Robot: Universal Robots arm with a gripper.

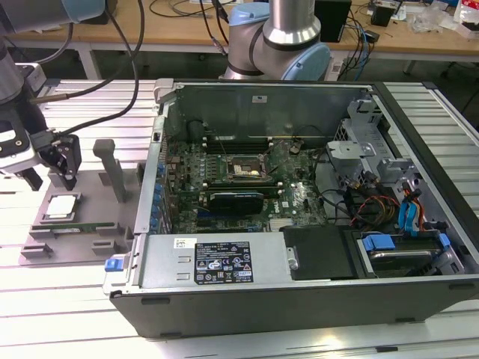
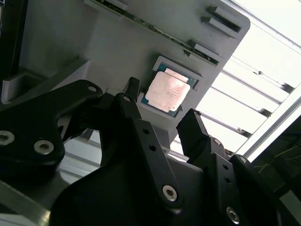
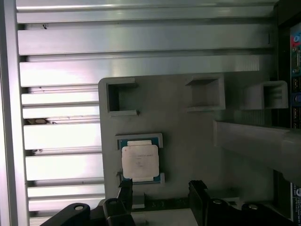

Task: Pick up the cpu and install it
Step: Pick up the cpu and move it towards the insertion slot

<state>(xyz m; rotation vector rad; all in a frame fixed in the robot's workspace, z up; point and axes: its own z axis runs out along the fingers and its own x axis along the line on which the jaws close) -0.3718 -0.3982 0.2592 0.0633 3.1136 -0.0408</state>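
The cpu (image 1: pixel 62 206) is a small square chip with a silvery top. It lies flat in a recess of the grey fixture plate (image 1: pixel 90 232), at the exterior view's left, outside the computer case. Both wrist views look down on the cpu (image 2: pixel 169 91) (image 3: pixel 139 160) in its green-rimmed seat. My gripper (image 1: pixel 51 179) hovers just above it and a little to one side. It is open, with its black fingers (image 3: pixel 196 188) spread wider than the chip and nothing between them. The dark square socket (image 1: pixel 247 168) sits on the motherboard inside the case.
The open computer case (image 1: pixel 299 247) takes up the middle and the exterior view's right, with a black expansion card (image 1: pixel 236 200) below the socket. A grey upright post (image 1: pixel 112 168) stands on the fixture plate near the gripper. A slatted metal table (image 1: pixel 45 299) lies beneath.
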